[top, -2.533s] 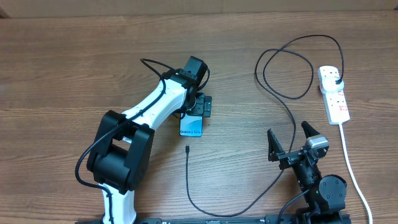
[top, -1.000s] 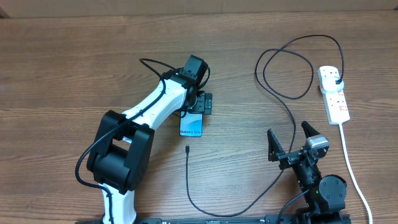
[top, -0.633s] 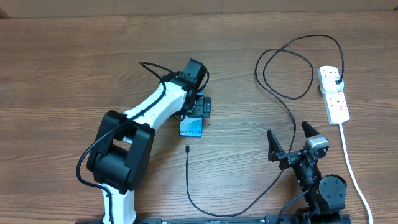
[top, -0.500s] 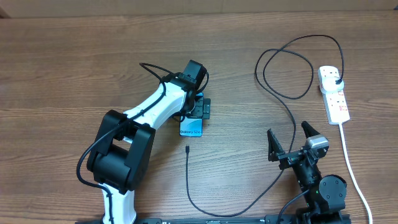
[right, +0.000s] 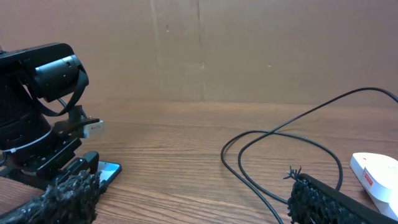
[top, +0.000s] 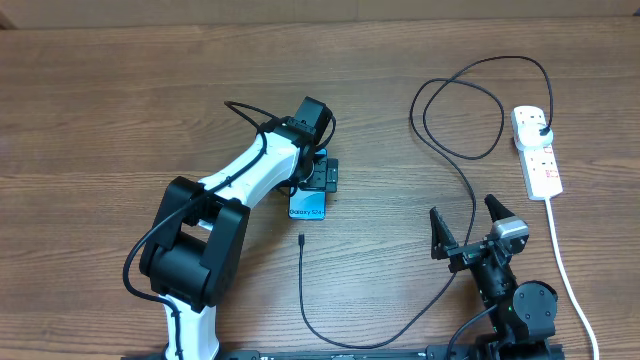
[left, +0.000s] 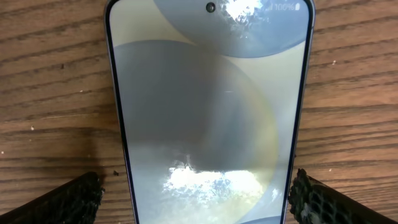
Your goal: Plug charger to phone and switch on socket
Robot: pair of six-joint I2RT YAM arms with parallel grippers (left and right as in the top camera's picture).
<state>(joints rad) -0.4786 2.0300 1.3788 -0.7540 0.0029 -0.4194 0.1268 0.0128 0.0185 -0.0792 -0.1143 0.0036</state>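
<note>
The phone (top: 307,205) lies flat on the wooden table, its blue screen up and its far end under my left gripper (top: 322,172). In the left wrist view the phone (left: 208,93) fills the middle of the picture. The left gripper (left: 196,190) is open, one finger on each side of the phone and clear of its edges. The charger's small tip (top: 301,239) lies just in front of the phone. Its black cable (top: 466,190) loops right to a plug (top: 541,129) in the white socket strip (top: 538,160). My right gripper (top: 467,232) is open and empty at the front right.
The strip's thick white lead (top: 563,260) runs toward the front edge beside the right arm. The right wrist view shows cable loops (right: 273,143), the strip's end (right: 376,174), the left arm (right: 37,106) and a brown cardboard wall (right: 249,50) behind the table.
My left wrist has shifted very slightly over the phone. The phone, the cable and the right arm have not moved.
</note>
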